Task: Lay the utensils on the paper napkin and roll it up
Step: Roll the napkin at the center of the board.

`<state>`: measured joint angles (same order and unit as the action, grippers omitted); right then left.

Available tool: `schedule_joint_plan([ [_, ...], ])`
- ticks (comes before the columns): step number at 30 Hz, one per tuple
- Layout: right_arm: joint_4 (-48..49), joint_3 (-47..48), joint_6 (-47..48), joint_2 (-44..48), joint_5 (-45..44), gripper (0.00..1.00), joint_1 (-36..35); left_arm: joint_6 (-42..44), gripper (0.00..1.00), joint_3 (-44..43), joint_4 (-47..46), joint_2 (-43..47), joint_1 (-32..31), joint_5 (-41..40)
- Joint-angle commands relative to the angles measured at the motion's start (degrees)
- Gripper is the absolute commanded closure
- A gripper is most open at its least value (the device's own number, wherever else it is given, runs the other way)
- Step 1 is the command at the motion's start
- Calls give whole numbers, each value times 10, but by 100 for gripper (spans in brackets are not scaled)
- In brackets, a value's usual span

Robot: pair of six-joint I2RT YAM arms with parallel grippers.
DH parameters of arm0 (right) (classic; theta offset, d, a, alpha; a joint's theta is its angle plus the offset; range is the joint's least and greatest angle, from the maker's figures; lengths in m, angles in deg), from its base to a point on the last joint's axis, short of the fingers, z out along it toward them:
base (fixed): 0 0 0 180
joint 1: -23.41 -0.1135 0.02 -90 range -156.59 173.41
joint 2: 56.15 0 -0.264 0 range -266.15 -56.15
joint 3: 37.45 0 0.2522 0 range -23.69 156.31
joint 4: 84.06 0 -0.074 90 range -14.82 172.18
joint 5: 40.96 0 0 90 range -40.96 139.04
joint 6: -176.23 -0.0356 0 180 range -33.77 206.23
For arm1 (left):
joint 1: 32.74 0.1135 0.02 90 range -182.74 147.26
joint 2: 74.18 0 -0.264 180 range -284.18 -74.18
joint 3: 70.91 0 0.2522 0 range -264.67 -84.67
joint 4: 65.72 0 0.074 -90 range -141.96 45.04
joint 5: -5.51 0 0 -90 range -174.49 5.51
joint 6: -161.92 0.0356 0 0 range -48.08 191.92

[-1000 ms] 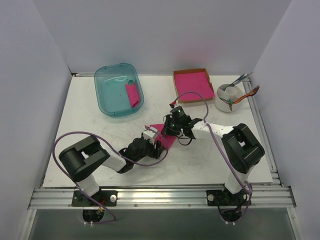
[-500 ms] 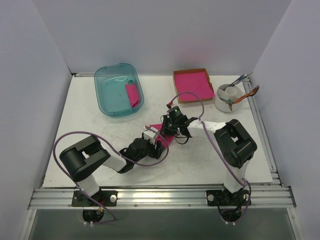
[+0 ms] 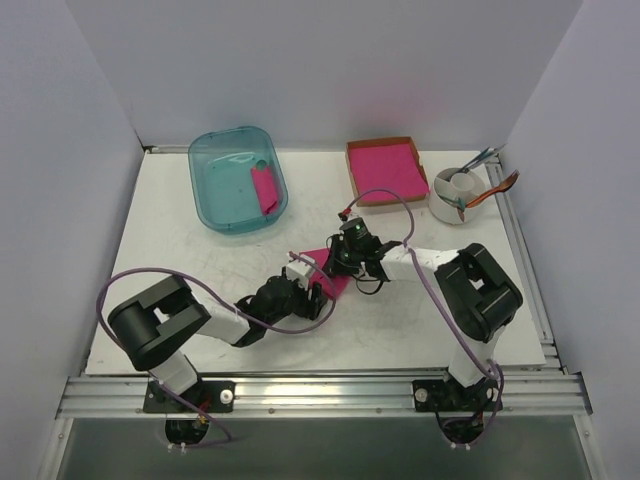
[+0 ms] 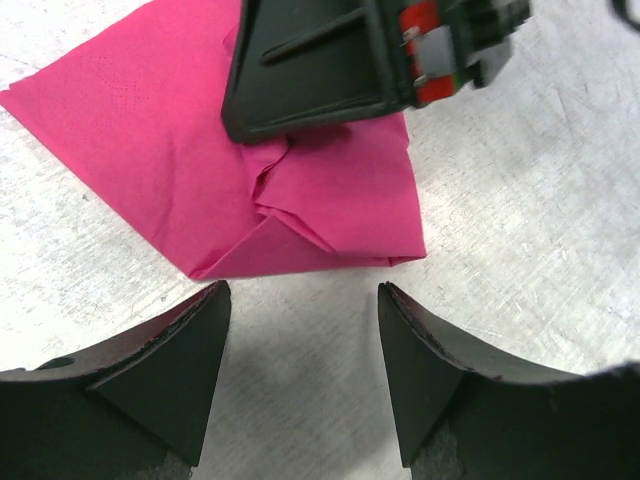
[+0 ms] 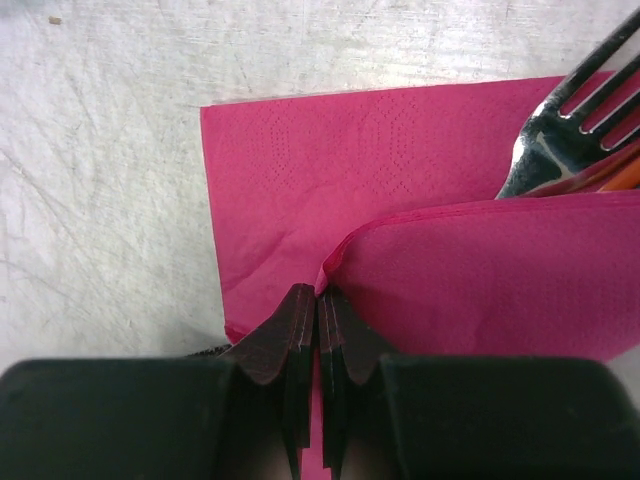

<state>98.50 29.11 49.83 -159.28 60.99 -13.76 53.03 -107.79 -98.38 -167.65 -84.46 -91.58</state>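
On the paper napkin (image 5: 330, 150), fork (image 5: 540, 150) and spoon (image 5: 610, 172) already sit. My right gripper (image 5: 318, 300) pinches its fold, left gripper (image 4: 300, 340) open; I judge most rolling undone

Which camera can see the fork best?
The right wrist view: the fork pokes its tines out from under the folded napkin, big and clear. In the top view it can't be made out. The left wrist view shows only the napkin and the right gripper, no fork.
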Motion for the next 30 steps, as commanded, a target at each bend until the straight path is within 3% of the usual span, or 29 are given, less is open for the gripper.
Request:
schedule_joint_plan([
  [1,-7,-8,-2,50,-14,98,0,-8,30,4,25,25,-3,-6],
  [15,4,-1,3,32,-8,96,3,-6,28,-10,94,126,-8,-42],
  [30,10,22,-1,7,5,95,5,11,28,-90,97,32,-11,-42],
])
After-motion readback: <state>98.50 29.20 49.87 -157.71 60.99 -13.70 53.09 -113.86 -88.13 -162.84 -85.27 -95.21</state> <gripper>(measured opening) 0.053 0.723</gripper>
